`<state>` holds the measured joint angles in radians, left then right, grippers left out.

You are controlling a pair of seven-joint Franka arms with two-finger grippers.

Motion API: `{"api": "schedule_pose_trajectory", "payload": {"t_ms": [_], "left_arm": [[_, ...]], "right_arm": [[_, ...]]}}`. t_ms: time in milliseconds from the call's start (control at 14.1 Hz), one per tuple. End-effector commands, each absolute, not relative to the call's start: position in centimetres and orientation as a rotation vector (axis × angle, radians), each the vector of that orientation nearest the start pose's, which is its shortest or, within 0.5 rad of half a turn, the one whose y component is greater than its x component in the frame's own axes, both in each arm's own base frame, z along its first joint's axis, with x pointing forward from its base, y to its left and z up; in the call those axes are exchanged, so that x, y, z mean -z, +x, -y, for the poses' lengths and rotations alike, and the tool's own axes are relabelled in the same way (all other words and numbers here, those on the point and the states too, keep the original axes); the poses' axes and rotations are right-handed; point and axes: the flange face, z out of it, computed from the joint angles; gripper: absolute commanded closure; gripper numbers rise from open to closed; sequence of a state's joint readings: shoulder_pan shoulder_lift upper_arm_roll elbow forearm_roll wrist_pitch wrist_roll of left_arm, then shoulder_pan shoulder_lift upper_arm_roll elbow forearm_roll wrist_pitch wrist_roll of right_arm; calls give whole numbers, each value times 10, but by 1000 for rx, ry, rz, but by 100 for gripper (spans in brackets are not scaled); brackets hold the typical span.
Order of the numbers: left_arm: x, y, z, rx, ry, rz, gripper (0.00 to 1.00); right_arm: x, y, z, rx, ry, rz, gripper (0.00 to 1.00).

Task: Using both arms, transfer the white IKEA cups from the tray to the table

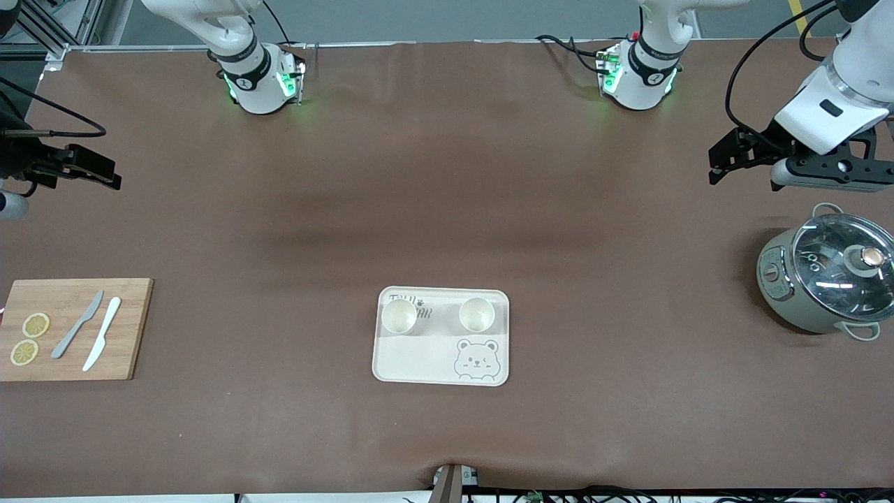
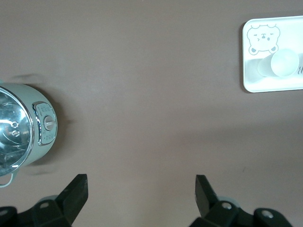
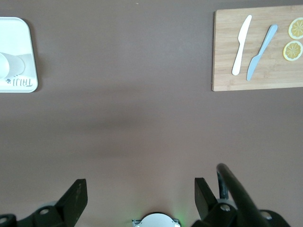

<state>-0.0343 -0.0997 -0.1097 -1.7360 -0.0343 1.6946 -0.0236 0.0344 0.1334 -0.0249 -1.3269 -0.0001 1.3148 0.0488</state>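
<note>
Front view had both white IKEA cups (image 1: pixel 399 316) upright on the tray (image 1: pixel 419 363) mid-desk, both arms waiting, left end effector (image 2: pixel 141 189) and right end effector (image 3: pixel 141 191) spread wide and empty. Risk was plain: those light cups could tip under an off-centre pinch.

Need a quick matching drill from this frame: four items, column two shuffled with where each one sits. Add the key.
Items:
1. white IKEA cups
2. lemon slices
3. left gripper
4. pot

Places:
A. on the wooden cutting board
B. on the table, toward the left arm's end
C. on the tray
D. in the air over bare table, open, empty

Pairs: 1-C, 2-A, 3-D, 4-B
</note>
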Motion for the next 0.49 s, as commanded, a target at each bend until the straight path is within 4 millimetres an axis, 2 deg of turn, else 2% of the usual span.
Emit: {"api": "schedule_pose_trajectory", "payload": {"t_ms": [0,141,424], "left_arm": [[-615,529,81,83,-3164,-206,0],[-614,529,81,76,-3164,-209,0],[-612,530,91,73,-3164,-240,0]], "right_arm": [[-635,558,4,-233,-3125,-76,0],[-634,559,19,-229,-3107,-118,0],[-630,560,29,-244,-3089,-145,0]]}}
